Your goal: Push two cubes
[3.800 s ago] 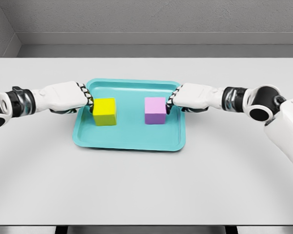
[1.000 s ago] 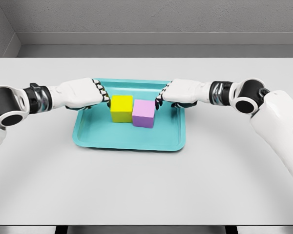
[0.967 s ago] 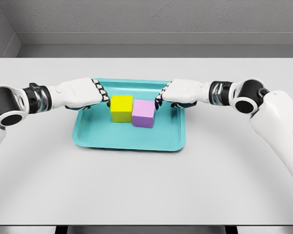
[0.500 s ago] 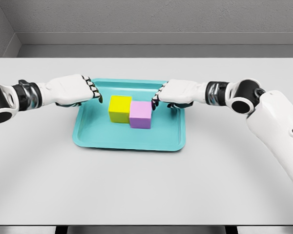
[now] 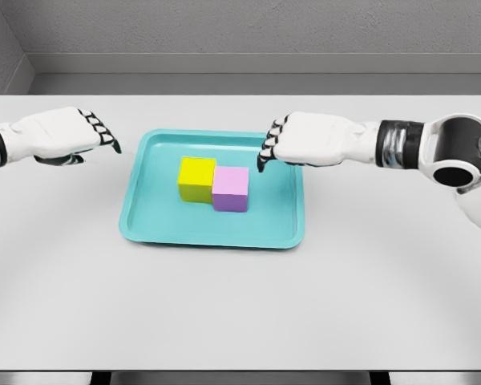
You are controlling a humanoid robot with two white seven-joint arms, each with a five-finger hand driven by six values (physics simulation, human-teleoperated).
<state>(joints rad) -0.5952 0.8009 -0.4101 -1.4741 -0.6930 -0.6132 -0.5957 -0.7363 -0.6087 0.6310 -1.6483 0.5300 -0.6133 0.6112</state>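
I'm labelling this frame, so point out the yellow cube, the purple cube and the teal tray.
yellow cube (image 5: 196,172): head view, on its top face.
purple cube (image 5: 231,181): head view, on its top face.
teal tray (image 5: 156,210): head view, on bare floor left of the cubes.

A teal tray (image 5: 144,228) is observed near the middle of the work surface, set slightly toward the far side. It is rectangular, with rounded corners and a raised rim on all four sides. It is supported by a light grey table (image 5: 240,305), which is seen to extend across the full width of the view. A grey wall (image 5: 240,28) is noted behind the table's far edge, and a darker strip is visible along its base.
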